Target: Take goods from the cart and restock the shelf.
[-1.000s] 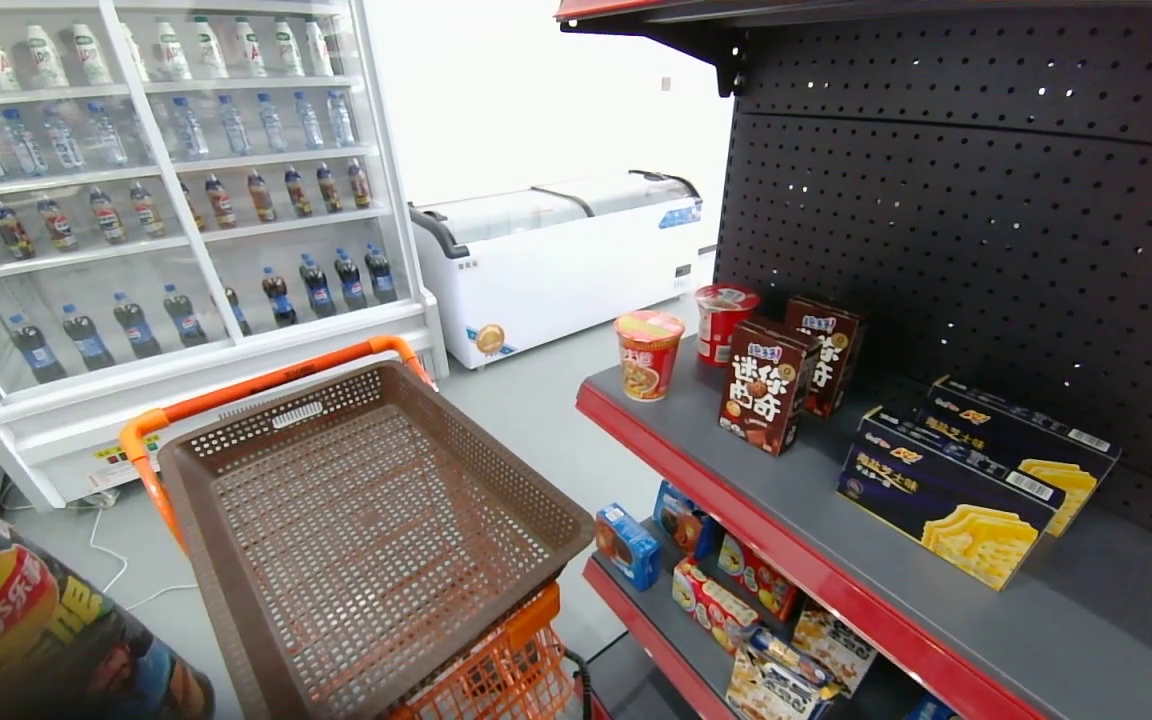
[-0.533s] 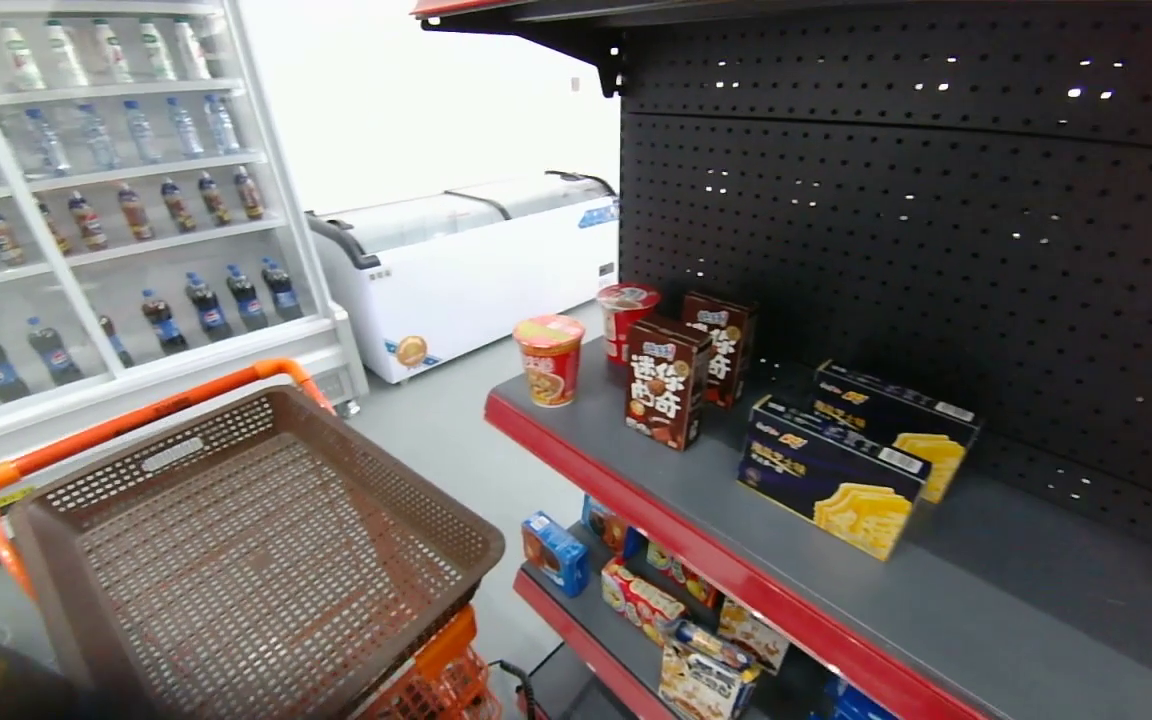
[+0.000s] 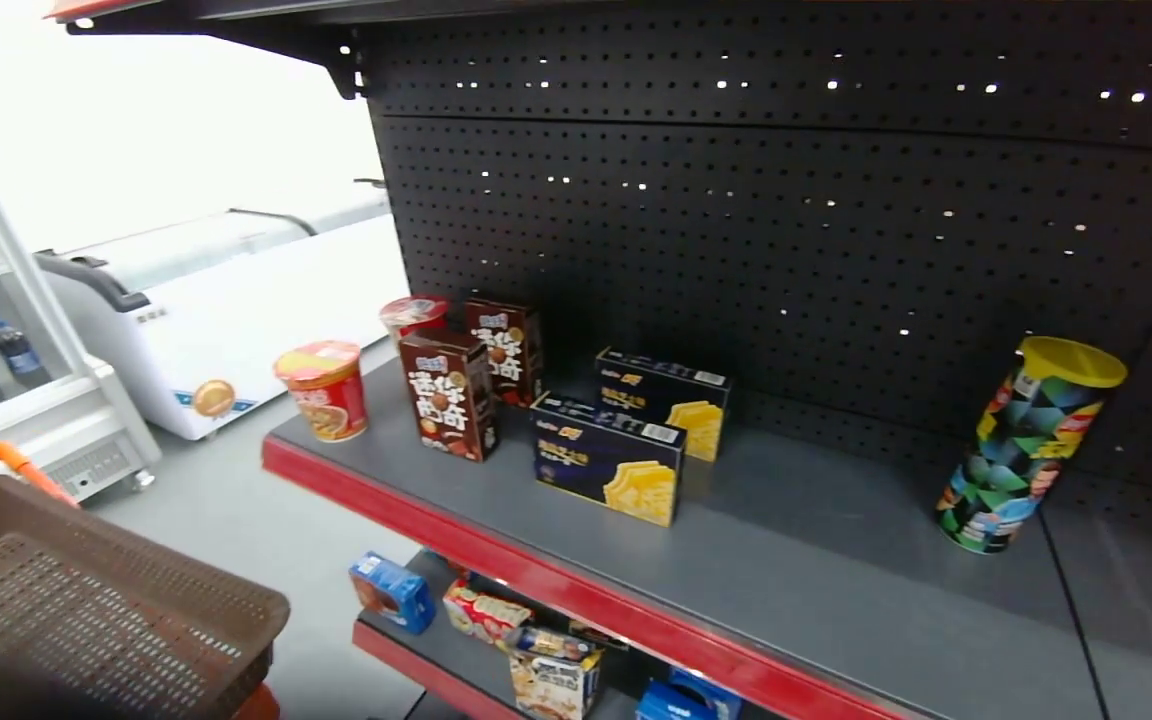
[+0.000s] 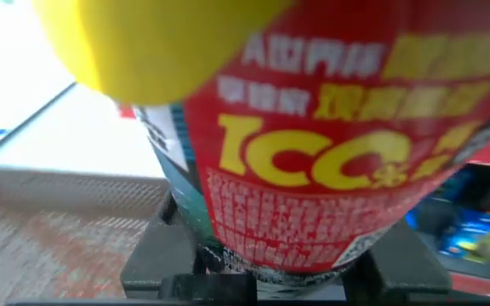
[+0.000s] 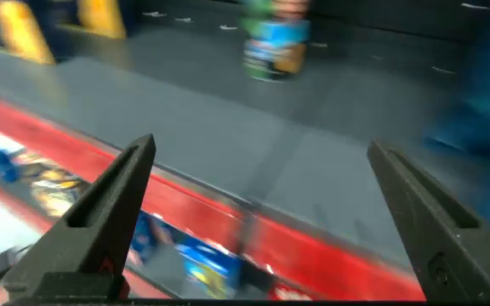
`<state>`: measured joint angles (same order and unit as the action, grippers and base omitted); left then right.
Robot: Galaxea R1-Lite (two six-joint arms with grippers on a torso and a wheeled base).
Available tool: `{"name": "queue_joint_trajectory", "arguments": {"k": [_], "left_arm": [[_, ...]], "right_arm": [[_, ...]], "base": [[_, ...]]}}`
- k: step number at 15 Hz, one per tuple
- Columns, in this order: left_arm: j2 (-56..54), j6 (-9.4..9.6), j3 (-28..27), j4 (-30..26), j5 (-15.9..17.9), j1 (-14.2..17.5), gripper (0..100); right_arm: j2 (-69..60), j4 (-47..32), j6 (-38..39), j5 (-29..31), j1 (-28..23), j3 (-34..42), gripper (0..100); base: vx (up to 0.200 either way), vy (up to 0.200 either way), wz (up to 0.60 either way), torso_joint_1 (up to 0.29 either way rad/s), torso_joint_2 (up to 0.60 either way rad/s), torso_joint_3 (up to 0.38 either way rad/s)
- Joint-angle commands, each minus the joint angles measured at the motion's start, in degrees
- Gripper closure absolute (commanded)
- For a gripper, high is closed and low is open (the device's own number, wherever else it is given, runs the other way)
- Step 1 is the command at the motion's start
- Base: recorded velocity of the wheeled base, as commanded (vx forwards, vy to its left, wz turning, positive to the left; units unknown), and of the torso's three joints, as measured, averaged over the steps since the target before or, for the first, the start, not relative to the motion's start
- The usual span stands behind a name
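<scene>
Left gripper [image 4: 279, 268]: the fingers [image 4: 164, 255] are clamped on the red chip can [image 4: 313, 170], one on each side of its body. The grip looks to sit at the end away from the yellow lid [image 4: 143, 38], which points out past the fingertips. Behind the can and off to one side of the fingers is the cart basket [image 3: 86, 610], so the can is off the cart but not yet on the shelf [image 3: 736, 560]. Right gripper [image 5: 262, 212]: fingers [image 5: 113, 204] spread wide with nothing between them, poised over the red shelf lip [image 5: 58, 123]. Grey deck lies straight ahead of the tips, and the patterned can [image 5: 275, 38] stands upright well beyond them. The head view puts that patterned can [image 3: 1026, 445] well apart from the blue boxes [image 3: 608, 470], with bare deck between. Judged step: carrying the held can to the shelf. To do it well, bring the can upright before it crosses the lip, then carry it in above the lip so its base does not catch the edge. Aim for the bare deck beside the patterned can, leaving the fingers enough room on both sides to spread. Set the base flat before letting go; a tall, narrow can released at a tilt would likely tip. Keep the right fingers out of the left arm's path.
</scene>
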<state>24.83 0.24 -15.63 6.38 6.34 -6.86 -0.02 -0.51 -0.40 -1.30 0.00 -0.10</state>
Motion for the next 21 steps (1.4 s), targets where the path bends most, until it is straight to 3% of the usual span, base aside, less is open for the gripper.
{"name": "queue_joint_trajectory", "arguments": {"k": [1, 10, 17, 19, 20, 21], "left_arm": [[0.5, 0.02, 0.1, 0.0, 0.0, 0.0, 100], [0.3, -0.07, 1.7, 0.0, -0.1, 0.0, 100], [0.6, 0.02, 0.7, 0.0, -0.5, 0.3, 100], [0.5, 0.02, 0.2, 0.0, -0.6, 0.4, 100], [1.0, -0.07, -0.7, -0.1, -0.6, 0.4, 100], [1.1, -0.07, -0.1, 0.0, -0.5, 0.4, 100]], "right_arm": [[0.0, 0.0, 0.0, 0.0, 0.0, 0.0, 0], [0.0, 0.0, 0.0, -0.1, 0.0, 0.0, 0], [0.0, -0.2, 0.2, 0.3, -0.1, -0.1, 0], [4.9, 0.2, -2.3, -1.0, 0.9, -2.5, 0], [31.5, 6.8, -0.3, -4.1, 3.1, -22.1, 0], [33.9, 7.8, -0.3, -5.0, 4.4, -23.8, 0]], "base": [[0.000, 0.000, -0.60, 0.002, -0.01, 0.002], [0.000, 0.000, -0.60, 0.004, 0.00, 0.001], [0.000, 0.000, 0.00, 0.000, 0.00, 0.000], [0.000, 0.000, 0.00, 0.000, 0.00, 0.000], [0.000, 0.000, 0.00, 0.000, 0.00, 0.000], [0.000, 0.000, 0.00, 0.000, 0.00, 0.000]]}}
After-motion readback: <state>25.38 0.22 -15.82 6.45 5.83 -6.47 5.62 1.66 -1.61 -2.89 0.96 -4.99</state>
